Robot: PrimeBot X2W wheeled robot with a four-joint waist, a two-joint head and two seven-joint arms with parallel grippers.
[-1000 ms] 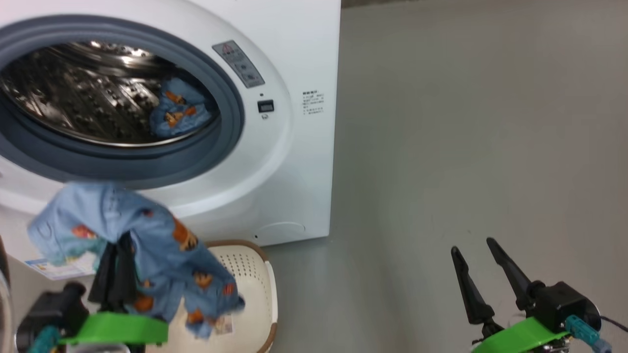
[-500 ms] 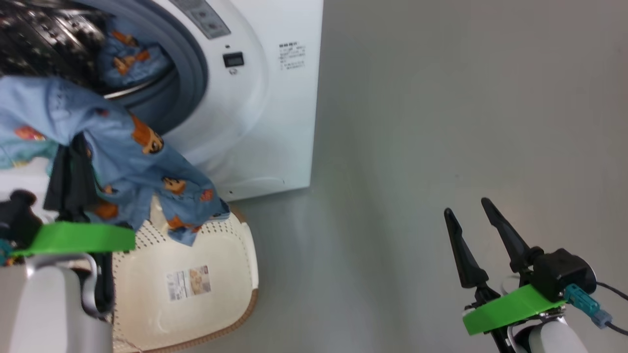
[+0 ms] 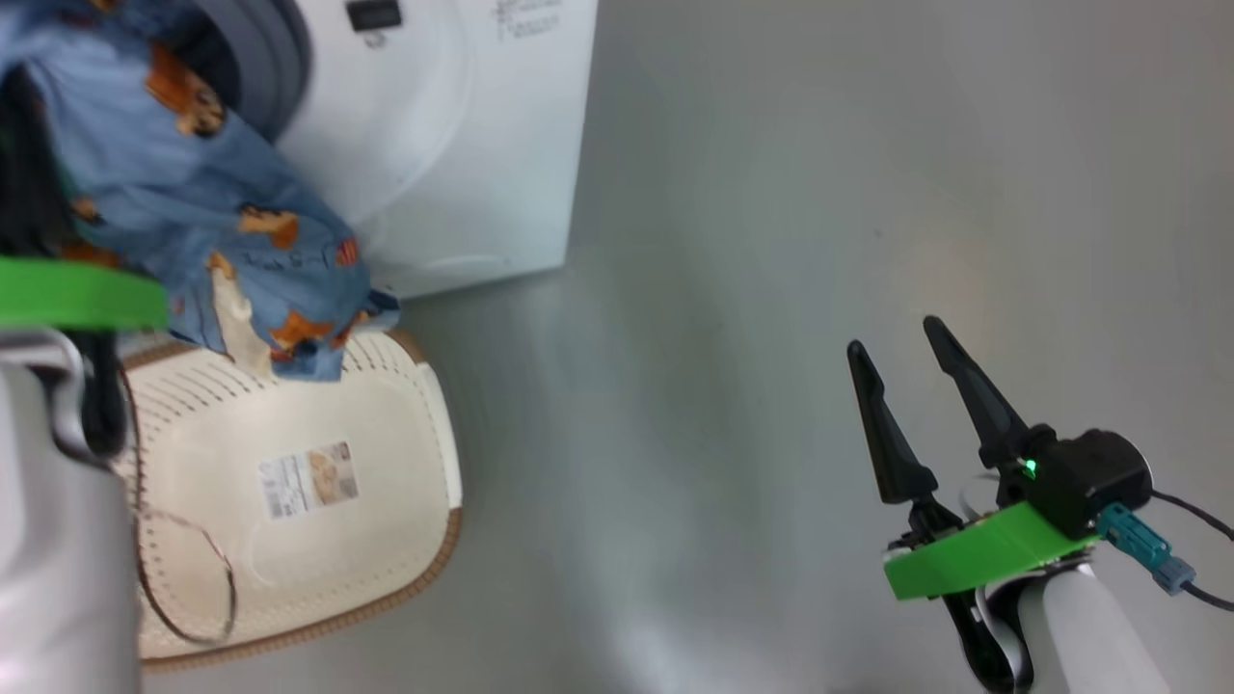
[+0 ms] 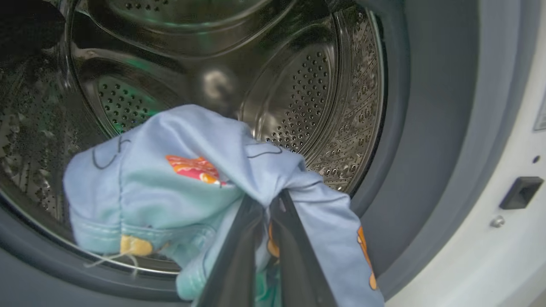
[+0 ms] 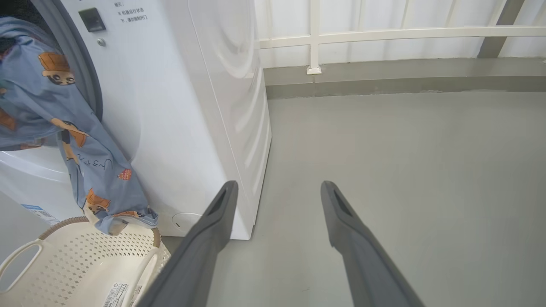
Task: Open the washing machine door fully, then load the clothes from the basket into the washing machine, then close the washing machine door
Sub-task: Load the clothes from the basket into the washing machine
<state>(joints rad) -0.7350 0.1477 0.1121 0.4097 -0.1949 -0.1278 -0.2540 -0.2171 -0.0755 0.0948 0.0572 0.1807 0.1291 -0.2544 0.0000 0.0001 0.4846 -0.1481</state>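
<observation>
My left gripper point(image 4: 273, 198) is shut on a light blue bear-print garment of the clothes point(image 4: 179, 170), held right at the mouth of the washing machine point(image 3: 453, 145), before its steel drum point(image 4: 307, 94) and grey seal point(image 4: 426, 106). The garment point(image 3: 193, 193) hangs down, and its lower end dangles just above the far rim of the cream basket point(image 3: 424, 559) on the floor. In the right wrist view the clothes point(image 5: 64, 128) drape from the opening over the basket point(image 5: 85, 264). My right gripper point(image 3: 892, 335) stands open over bare floor, far to the right. The washing machine door is out of view.
Grey floor point(image 3: 771, 241) stretches to the right of the machine. A white railing and low kerb point(image 5: 384, 34) close off the far side. A label sticker point(image 3: 308, 479) lies on the basket's bottom.
The head camera has swung down and right, so the machine has slid up and left. My left gripper has carried the garment through the air to the drum opening. The right gripper stays open.
</observation>
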